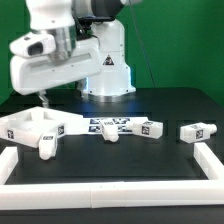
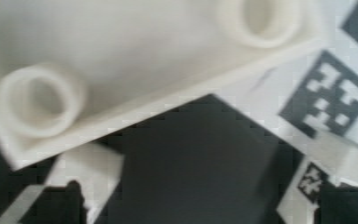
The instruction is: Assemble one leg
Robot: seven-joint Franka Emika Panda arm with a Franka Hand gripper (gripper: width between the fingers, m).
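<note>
The tabletop (image 1: 28, 124) lies with its underside up, so that its round screw holes (image 2: 43, 100) are open to the camera and ready to take a leg; I judge this is why it is turned this way. The gripper (image 1: 46, 98) hangs just above the tabletop, over the corner that points to the exterior view's right. The jaws stand apart and hold nothing. The nearest leg (image 1: 47, 144) rests just beside the tabletop, on its front edge, and seems to lean against it. A second leg (image 1: 110, 131) and a third leg (image 1: 150, 127) lie further from the tabletop toward the exterior view's right, near the marker board (image 1: 122, 122), and a fourth leg (image 1: 193, 131) is well apart from the tabletop. No leg stands in a hole yet, so the task appears to be at its beginning. The arm perhaps adjusts the tabletop first, because a steady base makes the screwing easier.
</note>
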